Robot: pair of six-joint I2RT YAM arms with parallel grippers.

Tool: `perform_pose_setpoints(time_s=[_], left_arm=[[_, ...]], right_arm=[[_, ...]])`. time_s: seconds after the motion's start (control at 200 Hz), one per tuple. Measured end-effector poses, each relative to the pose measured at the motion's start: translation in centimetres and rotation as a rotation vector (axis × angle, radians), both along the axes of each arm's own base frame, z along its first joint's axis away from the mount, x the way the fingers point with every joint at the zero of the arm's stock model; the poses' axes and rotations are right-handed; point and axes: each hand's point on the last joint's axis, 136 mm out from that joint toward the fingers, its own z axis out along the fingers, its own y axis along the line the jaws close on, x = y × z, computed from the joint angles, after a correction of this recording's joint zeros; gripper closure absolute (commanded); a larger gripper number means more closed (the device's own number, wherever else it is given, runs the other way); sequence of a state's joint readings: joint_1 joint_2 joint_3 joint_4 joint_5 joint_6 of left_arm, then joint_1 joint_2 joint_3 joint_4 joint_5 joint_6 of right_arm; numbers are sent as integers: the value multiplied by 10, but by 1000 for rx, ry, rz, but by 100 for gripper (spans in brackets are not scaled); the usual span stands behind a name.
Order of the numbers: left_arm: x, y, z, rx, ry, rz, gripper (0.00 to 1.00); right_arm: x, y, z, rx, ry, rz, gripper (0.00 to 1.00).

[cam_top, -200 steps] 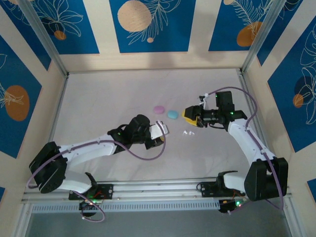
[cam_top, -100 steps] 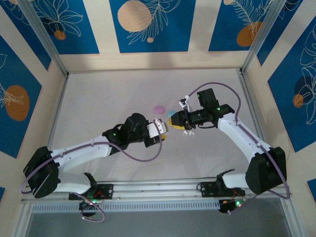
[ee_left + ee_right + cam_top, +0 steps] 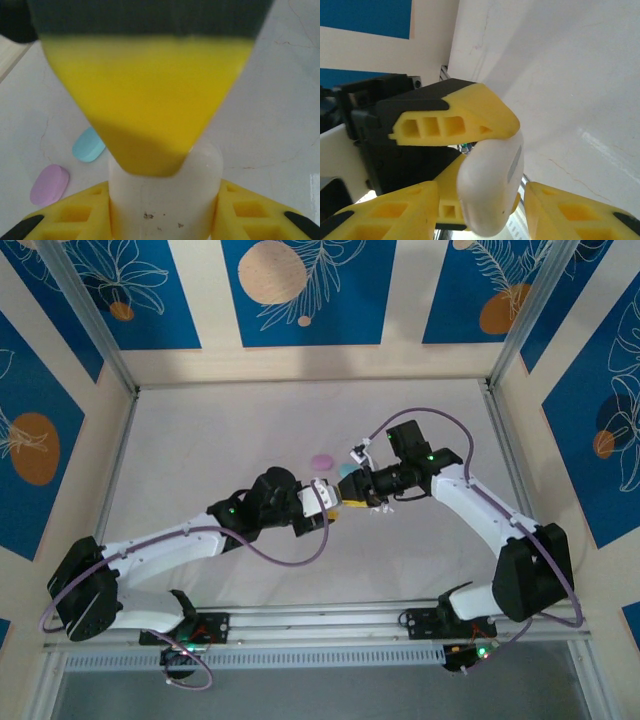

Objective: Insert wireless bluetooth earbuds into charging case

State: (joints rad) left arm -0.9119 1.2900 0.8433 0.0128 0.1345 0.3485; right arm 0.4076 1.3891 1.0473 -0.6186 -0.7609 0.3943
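A robot test booth: white table (image 3: 220, 430) walled by blue leaf-printed panels (image 3: 330, 290).

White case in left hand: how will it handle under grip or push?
Probably slippery: the white case looks smooth, glossy and rounded, giving the left hand little flat to bite. Likely rigid: no dent shows where the fingers press. Lying flat, it would probably slide, not roll.

We log open table (image 3: 220, 430) along far, left and right sides; mid-table blocked by left gripper (image 3: 328, 502) and right gripper (image 3: 352, 491) meeting at the white case (image 3: 165, 200), with pink case (image 3: 321, 461) and teal case (image 3: 88, 145) just beyond.
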Motion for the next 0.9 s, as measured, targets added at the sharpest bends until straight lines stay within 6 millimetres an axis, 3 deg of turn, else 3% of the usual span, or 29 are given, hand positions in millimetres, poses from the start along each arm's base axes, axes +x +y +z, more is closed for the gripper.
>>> perform_pose_setpoints(time_s=[0.5, 0.73, 0.825, 0.9], left_arm=[[-1, 3, -4, 31, 19, 4, 62], [-1, 4, -2, 26, 20, 7, 32], [-1, 6, 6, -5, 29, 14, 23], [-1, 9, 24, -85, 40, 14, 21]], right_arm=[[1, 7, -6, -32, -27, 38, 79], [3, 7, -3, -36, -47, 29, 85], [8, 3, 12, -8, -97, 1, 85], [11, -2, 30, 37, -155, -20, 86]])
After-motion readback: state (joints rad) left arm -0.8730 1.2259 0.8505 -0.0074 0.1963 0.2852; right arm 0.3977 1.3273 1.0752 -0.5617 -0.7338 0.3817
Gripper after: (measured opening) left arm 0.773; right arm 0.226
